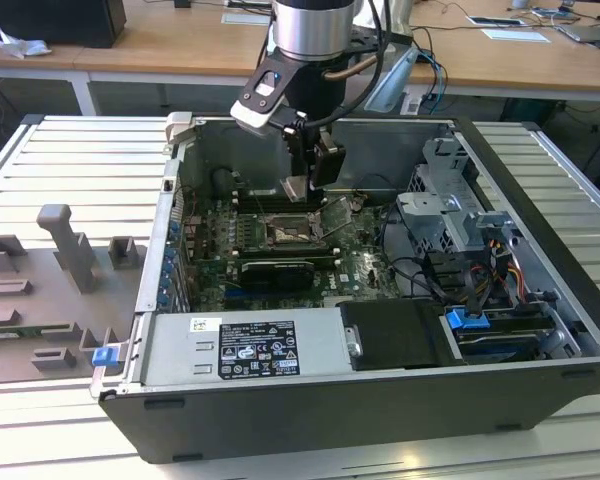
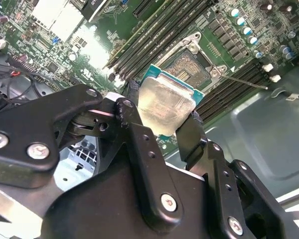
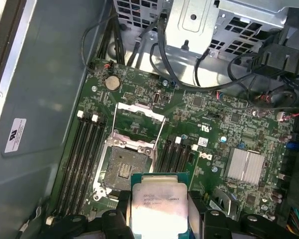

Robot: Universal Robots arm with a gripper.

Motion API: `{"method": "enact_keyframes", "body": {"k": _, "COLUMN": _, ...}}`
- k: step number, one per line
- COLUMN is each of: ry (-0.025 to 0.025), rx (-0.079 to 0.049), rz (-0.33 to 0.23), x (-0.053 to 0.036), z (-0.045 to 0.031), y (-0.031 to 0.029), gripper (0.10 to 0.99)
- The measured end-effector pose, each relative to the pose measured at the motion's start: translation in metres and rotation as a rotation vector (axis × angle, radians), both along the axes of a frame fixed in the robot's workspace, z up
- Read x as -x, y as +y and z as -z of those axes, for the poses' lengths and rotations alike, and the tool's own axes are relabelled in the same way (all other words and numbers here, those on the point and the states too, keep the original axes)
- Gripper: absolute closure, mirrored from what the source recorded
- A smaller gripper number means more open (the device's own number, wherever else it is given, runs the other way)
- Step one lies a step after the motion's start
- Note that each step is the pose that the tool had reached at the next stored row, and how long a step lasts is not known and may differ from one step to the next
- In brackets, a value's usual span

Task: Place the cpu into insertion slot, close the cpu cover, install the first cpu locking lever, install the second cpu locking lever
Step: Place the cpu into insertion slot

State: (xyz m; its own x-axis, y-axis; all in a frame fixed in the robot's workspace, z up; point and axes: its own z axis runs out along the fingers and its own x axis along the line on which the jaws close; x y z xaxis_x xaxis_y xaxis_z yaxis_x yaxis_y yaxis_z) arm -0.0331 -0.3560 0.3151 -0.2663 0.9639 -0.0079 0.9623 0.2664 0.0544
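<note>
while it hangs above the insertion slot [image 3: 120,170], the tool [image 2: 163,110] pinches the cpu [image 3: 159,204].

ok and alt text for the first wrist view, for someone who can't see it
The gripper holds the cpu, jaws shut on two opposite edges, metal top facing the camera, over a green circuit board. Near it the insertion slot lies bare, with the cpu cover open and black memory slots on either side.
</note>
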Motion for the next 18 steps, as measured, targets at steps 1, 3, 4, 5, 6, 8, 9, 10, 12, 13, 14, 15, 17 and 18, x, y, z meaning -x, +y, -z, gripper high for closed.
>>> {"method": "enact_keyframes", "body": {"k": 1, "ry": -0.0001, "rx": 0.000, "rz": 0.000, "x": 0.0000, "z": 0.0009, "y": 0.0000, "gripper": 0.545}}
{"method": "enact_keyframes", "body": {"k": 3, "ry": -0.0001, "rx": 0.001, "rz": 0.000, "x": 0.0000, "z": 0.0032, "y": 0.0000, "gripper": 0.545}}
{"method": "enact_keyframes", "body": {"k": 4, "ry": 0.0000, "rx": 0.002, "rz": 0.000, "x": 0.0000, "z": 0.0037, "y": 0.0000, "gripper": 0.545}}
{"method": "enact_keyframes", "body": {"k": 5, "ry": 0.0000, "rx": 0.004, "rz": 0.000, "x": 0.0000, "z": 0.0043, "y": 0.0000, "gripper": 0.545}}
{"method": "enact_keyframes", "body": {"k": 6, "ry": 0.0000, "rx": 0.004, "rz": 0.000, "x": 0.0000, "z": 0.0048, "y": 0.0000, "gripper": 0.545}}
{"method": "enact_keyframes", "body": {"k": 8, "ry": -0.0001, "rx": 0.005, "rz": 0.000, "x": 0.0000, "z": 0.0063, "y": 0.0000, "gripper": 0.545}}
{"method": "enact_keyframes", "body": {"k": 9, "ry": 0.0000, "rx": 0.005, "rz": 0.000, "x": 0.0000, "z": 0.0070, "y": 0.0000, "gripper": 0.545}}
{"method": "enact_keyframes", "body": {"k": 10, "ry": 0.0001, "rx": 0.005, "rz": 0.001, "x": 0.0000, "z": 0.0076, "y": 0.0000, "gripper": 0.545}}
{"method": "enact_keyframes", "body": {"k": 12, "ry": 0.0000, "rx": 0.005, "rz": 0.009, "x": 0.0000, "z": 0.0080, "y": 0.0000, "gripper": 0.545}}
{"method": "enact_keyframes", "body": {"k": 13, "ry": 0.0000, "rx": 0.005, "rz": 0.019, "x": 0.0000, "z": 0.0082, "y": 0.0000, "gripper": 0.545}}
{"method": "enact_keyframes", "body": {"k": 14, "ry": 0.0001, "rx": 0.005, "rz": 0.026, "x": 0.0000, "z": 0.0084, "y": 0.0000, "gripper": 0.545}}
{"method": "enact_keyframes", "body": {"k": 15, "ry": 0.0000, "rx": 0.005, "rz": 0.037, "x": 0.0000, "z": 0.0087, "y": 0.0000, "gripper": 0.545}}
{"method": "enact_keyframes", "body": {"k": 17, "ry": 0.0001, "rx": 0.005, "rz": 0.054, "x": 0.0000, "z": 0.0092, "y": 0.0000, "gripper": 0.545}}
{"method": "enact_keyframes", "body": {"k": 18, "ry": 0.0001, "rx": 0.005, "rz": 0.062, "x": 0.0000, "z": 0.0095, "y": 0.0000, "gripper": 0.545}}
